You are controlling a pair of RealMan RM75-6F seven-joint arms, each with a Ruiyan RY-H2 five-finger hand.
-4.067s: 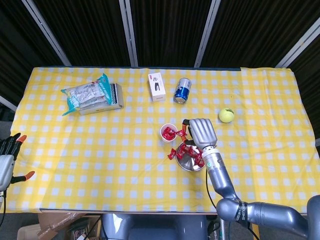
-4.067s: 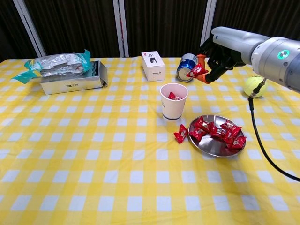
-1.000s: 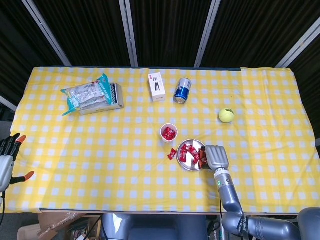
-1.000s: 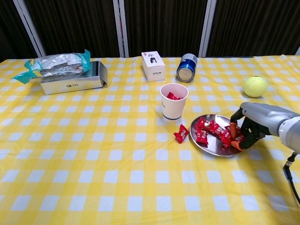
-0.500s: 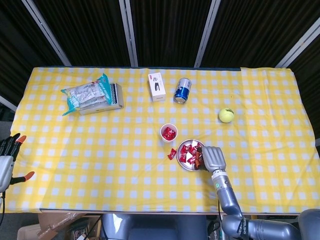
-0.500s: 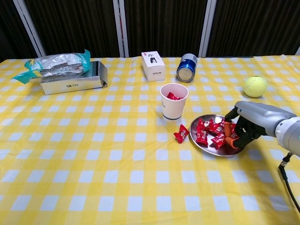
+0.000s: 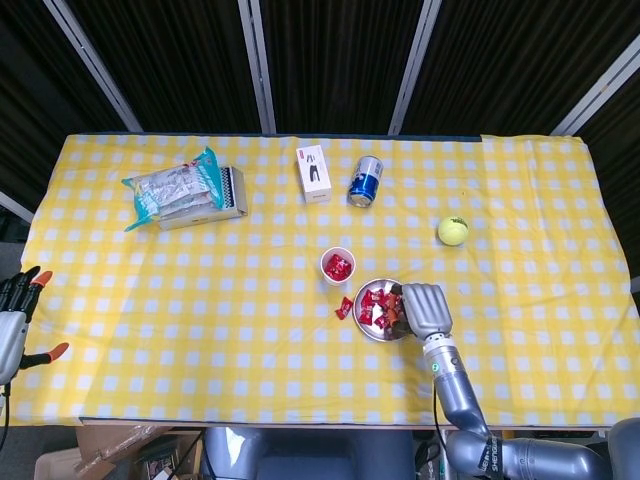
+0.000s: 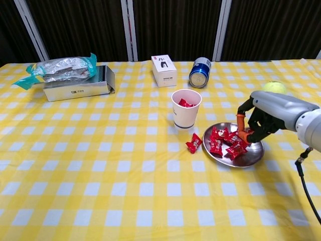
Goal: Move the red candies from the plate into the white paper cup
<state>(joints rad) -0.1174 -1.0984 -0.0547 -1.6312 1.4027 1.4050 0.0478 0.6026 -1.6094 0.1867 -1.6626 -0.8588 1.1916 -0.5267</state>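
**Candies on plate, right hand over its right side**

Right hand [image 8: 261,120] hung above the right side of the metal plate [image 8: 253,156], fingers [image 8: 241,122] curled downward toward the pile; whether they pinched a wrapper, could not tell. From the head view the hand [image 7: 424,308] covered the plate's right half.

Red candies [image 8: 224,141] lay heaped on the plate, mostly toward its left and middle. One stray candy [image 8: 192,143] sat on the tabletop [image 8: 100,175] just left of the plate, between plate and cup base. White paper cup [image 8: 185,108] stood upright just beyond and left of the plate, red wrappers showing inside it.

Left hand [image 7: 12,310] stayed off the tabletop's left edge, fingers apart, holding nothing.

Farther back: blue can [image 8: 199,72] on its side, small white box [image 8: 164,70], tennis ball [image 8: 274,86] partly hidden behind the right arm, foil packet [image 8: 60,68] atop an open box [image 8: 77,89].
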